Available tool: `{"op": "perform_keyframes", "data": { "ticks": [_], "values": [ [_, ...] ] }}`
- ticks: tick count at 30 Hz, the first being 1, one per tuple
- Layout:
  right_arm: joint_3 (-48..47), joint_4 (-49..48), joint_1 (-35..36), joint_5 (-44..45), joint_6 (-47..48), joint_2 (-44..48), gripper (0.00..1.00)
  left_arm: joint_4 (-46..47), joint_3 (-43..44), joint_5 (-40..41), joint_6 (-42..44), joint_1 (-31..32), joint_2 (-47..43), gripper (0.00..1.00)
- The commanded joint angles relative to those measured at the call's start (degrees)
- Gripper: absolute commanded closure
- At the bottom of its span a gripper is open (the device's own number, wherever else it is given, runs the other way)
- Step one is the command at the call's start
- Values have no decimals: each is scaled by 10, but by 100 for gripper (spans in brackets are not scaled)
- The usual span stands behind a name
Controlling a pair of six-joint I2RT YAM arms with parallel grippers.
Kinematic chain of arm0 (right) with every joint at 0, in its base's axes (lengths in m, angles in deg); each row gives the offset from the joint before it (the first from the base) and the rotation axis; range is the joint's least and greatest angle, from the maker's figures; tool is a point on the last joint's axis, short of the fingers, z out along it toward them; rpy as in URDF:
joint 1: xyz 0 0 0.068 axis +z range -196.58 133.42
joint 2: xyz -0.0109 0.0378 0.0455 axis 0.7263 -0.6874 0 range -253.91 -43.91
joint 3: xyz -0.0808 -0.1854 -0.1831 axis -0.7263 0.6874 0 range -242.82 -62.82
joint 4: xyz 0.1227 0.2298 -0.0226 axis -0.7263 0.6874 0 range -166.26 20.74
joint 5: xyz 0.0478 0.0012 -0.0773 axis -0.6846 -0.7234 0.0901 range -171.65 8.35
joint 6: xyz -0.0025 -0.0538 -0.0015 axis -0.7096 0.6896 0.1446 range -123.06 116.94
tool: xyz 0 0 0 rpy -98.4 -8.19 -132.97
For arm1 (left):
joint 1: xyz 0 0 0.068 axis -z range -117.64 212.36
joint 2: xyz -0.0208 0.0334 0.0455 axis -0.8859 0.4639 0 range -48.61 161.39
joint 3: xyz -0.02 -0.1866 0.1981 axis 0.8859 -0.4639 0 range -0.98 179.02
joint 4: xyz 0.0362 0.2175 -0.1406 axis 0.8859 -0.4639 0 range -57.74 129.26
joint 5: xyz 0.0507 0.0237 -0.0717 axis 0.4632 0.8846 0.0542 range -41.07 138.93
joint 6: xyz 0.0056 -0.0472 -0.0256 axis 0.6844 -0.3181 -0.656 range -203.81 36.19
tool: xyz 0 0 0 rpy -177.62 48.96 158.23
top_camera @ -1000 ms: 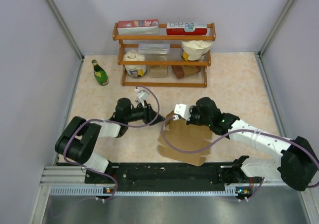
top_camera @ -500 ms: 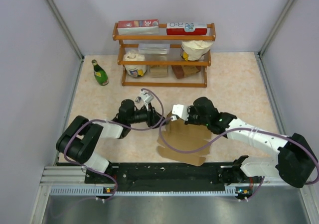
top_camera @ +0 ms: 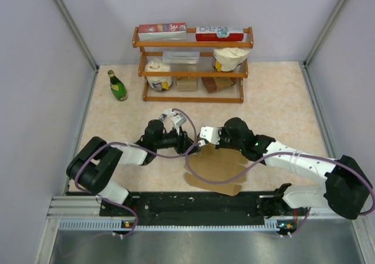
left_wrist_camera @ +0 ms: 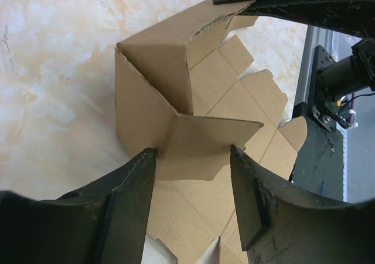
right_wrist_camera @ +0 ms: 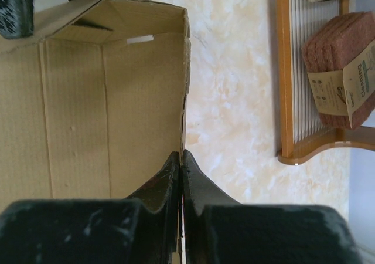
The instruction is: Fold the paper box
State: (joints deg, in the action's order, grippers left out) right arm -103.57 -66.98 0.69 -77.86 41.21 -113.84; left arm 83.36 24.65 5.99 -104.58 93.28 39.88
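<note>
Pinching a raised wall of the paper box (top_camera: 217,169), your right gripper (right_wrist_camera: 181,158) has its jaws fully closed on the cardboard edge. The box sits half-formed near the middle of the table's (top_camera: 281,100) near edge, one corner standing and the other flaps lying flat. Your left gripper (left_wrist_camera: 190,149) meets it from the left, jaws partly spread with a folded flap between them. A purple cable (top_camera: 206,178) loops across the flat cardboard. Along the far edge stands a wooden rack (top_camera: 193,70), with a green bottle (top_camera: 117,85) beside it toward the far-left corner.
</note>
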Motion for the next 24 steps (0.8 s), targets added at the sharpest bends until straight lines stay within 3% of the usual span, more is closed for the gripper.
{"op": "perform_keyframes", "data": {
  "ticks": [1, 16, 24],
  "values": [
    [18, -23, 12, 31, 14, 9, 100, -9, -3, 24, 21, 8, -36, 41],
    [66, -87, 28, 60, 40, 52, 100, 1, -4, 8, 14, 8, -24, 37],
    [95, -179, 52, 110, 79, 52, 100, 13, 11, 15, 8, 9, -2, 36]
  ]
}}
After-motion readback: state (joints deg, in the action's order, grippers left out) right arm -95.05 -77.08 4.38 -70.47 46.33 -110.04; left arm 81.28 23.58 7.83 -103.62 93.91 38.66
